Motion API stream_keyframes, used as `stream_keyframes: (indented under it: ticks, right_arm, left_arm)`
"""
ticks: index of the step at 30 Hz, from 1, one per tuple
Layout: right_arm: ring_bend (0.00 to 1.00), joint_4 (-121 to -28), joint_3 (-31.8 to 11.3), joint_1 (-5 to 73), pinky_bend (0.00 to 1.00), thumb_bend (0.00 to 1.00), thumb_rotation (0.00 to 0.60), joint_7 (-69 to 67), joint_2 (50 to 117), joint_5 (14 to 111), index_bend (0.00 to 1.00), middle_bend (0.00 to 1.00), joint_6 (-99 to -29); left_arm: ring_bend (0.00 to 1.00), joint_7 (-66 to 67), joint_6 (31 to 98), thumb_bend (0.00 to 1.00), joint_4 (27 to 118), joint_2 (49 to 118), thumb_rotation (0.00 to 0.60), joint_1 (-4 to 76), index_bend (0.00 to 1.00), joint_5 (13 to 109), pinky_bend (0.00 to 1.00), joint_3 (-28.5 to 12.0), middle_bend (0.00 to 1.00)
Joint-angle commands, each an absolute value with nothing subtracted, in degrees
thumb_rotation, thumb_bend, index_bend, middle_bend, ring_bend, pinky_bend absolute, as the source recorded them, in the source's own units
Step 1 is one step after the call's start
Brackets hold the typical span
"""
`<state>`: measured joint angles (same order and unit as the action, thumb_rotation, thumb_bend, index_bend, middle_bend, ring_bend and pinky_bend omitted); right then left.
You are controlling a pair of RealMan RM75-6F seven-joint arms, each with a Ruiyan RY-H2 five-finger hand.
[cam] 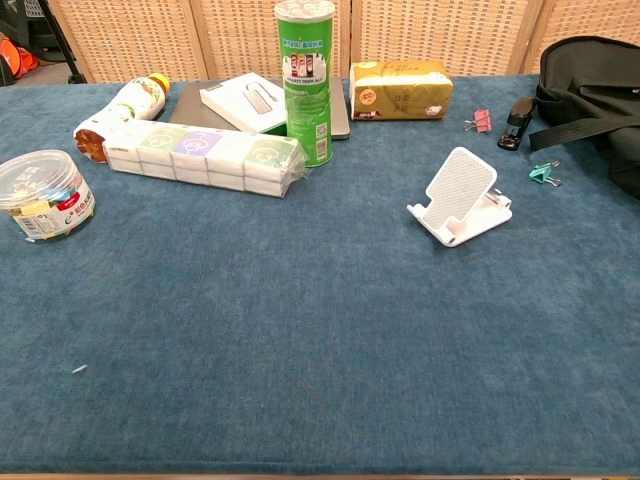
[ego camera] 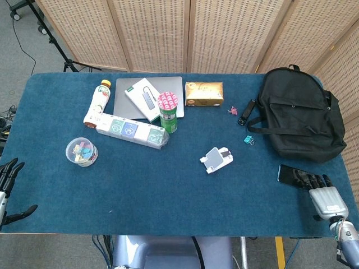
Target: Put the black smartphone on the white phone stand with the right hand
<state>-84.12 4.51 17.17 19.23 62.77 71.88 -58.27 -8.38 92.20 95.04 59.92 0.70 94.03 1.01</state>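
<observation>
Head view: right hand fingertips rest on the black smartphone; grip cannot be told.

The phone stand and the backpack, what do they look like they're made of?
The white phone stand looks like hard moulded plastic with a matt finish: its tilted back plate shows a fine dotted texture and crisp edges. The black backpack appears to be soft woven fabric, probably nylon or polyester: it sags, creases, and shows stitched seams and webbing straps.
</observation>
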Motion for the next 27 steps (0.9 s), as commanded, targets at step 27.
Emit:
stream_keyframes:
  ticks: [27]
  right_arm:
    - [0.08,-92.5,-4.7,21.8,0.12,0.0,0.6,22.0,69.4,52.1,0.18,0.13,-57.5]
  left_arm:
    - [0.0,-11.1,93.2,0.0,94.6,59.1,0.6,0.4,0.02,94.6,0.07,1.1,0.0]
